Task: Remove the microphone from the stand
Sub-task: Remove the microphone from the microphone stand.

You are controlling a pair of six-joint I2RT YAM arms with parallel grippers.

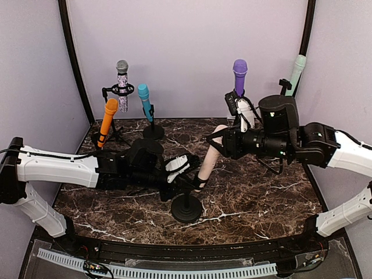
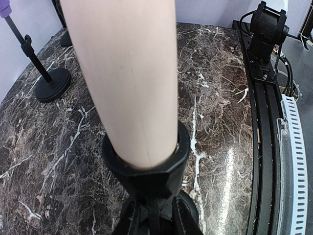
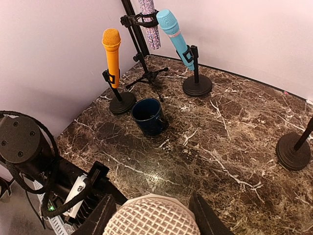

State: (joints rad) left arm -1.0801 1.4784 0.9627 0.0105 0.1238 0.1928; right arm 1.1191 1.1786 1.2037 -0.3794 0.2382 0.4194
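Note:
A pale beige microphone [image 1: 209, 158] leans in the black clip [image 2: 146, 171] of a round-based stand [image 1: 186, 208] at the table's middle. Its smooth body [image 2: 127, 73] fills the left wrist view and its lower end sits inside the clip ring. My left gripper [image 2: 152, 218] reaches in from the left and is shut on the stand's stem just under the clip. My right gripper [image 3: 152, 215] comes from the right and is shut on the microphone's white mesh head [image 3: 151, 220], one finger [image 3: 100, 218] on each side of it.
Other microphones stand on stands at the back: orange [image 1: 108, 119], glittery grey [image 1: 122, 81], teal [image 1: 145, 100], purple [image 1: 239, 75] and mint [image 1: 297, 70]. A dark blue mug [image 3: 149, 116] sits near the orange one's base. Purple walls close in the table.

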